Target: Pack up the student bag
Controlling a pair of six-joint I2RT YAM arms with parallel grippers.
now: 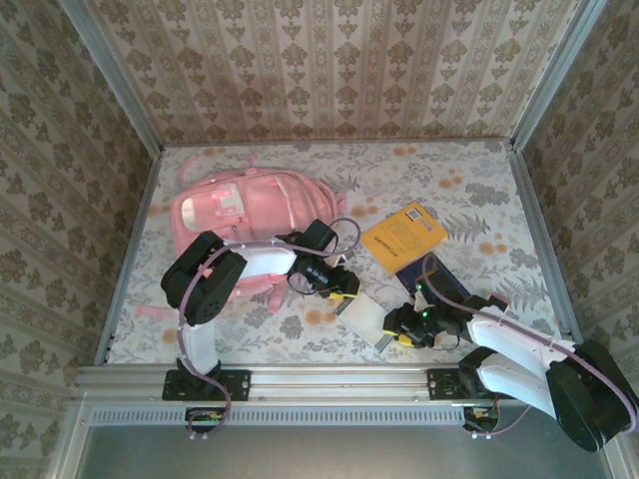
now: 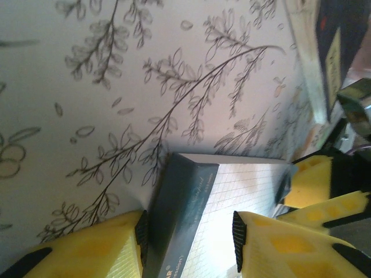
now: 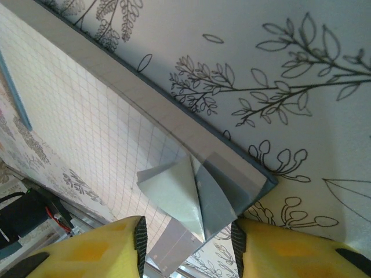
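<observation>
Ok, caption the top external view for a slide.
The left pincer and right pincer bracket a white grid-paper notepad, pink fabric backpack lying behind.

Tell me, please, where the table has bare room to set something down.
Bare flowered cloth lies far right, between the yellow paperback book and the right wall. Crowded: mid-front, where the left gripper and right gripper meet at the white gridded pad.
</observation>
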